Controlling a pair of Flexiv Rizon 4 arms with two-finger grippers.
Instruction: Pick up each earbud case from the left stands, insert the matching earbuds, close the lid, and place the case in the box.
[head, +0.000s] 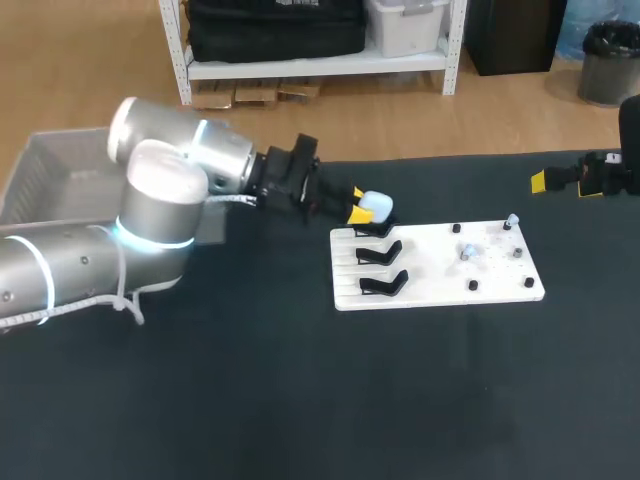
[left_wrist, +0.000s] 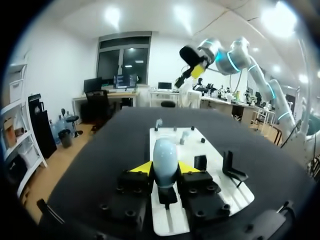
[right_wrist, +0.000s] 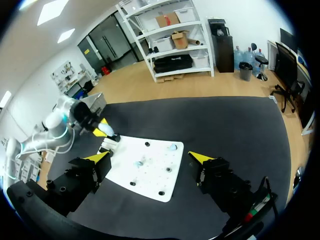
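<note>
A pale blue earbud case (head: 376, 206) is at the far-left corner of the white board (head: 440, 290), over the farthest black stand. My left gripper (head: 360, 208) is shut on it; in the left wrist view the yellow fingertips (left_wrist: 142, 167) press both sides of the case (left_wrist: 165, 157). Two empty black stands (head: 385, 283) sit nearer on the board's left part. Small pale earbuds (head: 467, 251) rest on pegs mid-board, and another earbud (head: 511, 219) sits at the far right corner. My right gripper (head: 545, 180) hangs open beyond the board's right end, its own view (right_wrist: 150, 159) showing nothing between the fingers.
A grey box (head: 50, 175) stands at the table's far left, behind my left arm. Several small black pegs (head: 473, 285) dot the board. Dark table surface (head: 300, 400) stretches in front of the board.
</note>
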